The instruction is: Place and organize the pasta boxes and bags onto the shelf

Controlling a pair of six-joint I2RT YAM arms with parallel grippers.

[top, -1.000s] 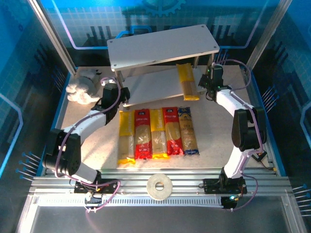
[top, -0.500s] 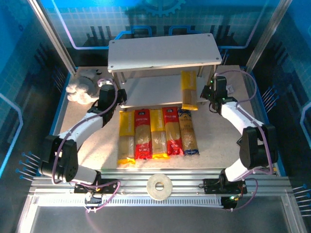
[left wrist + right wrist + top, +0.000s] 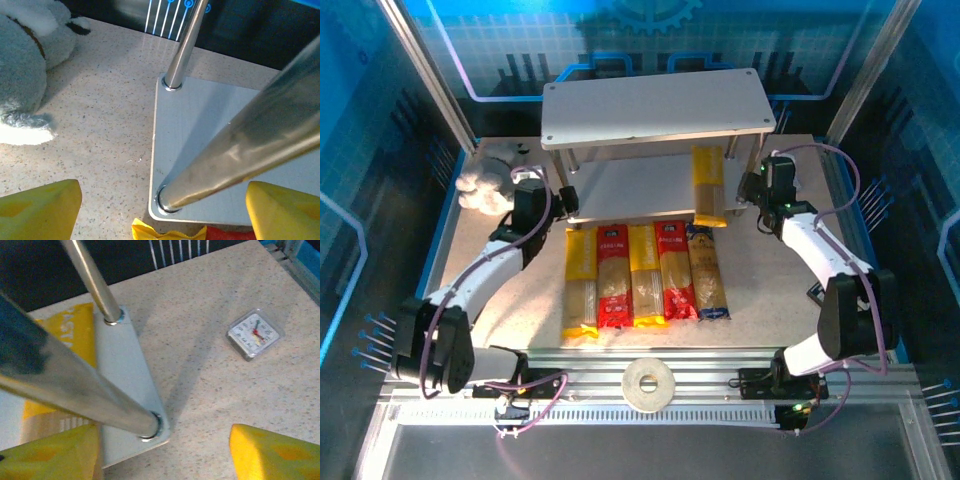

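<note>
Shelf (image 3: 655,105): two pale grey boards on shiny metal legs, standing at the back of the surface (image 3: 770,290). One yellow pack (image 3: 707,185) lies lengthwise on the lower board, at its right end. Five packs (image 3: 645,272) (yellow, red, yellow, red, clear with a dark blue end) lie side by side on the surface just in front of the shelf.

Left gripper (image 3: 162,192): fingers spread, front-left leg (image 3: 235,145) between them. Right gripper (image 3: 165,432): spread likewise, front-right leg (image 3: 65,385) between its fingers.
</note>
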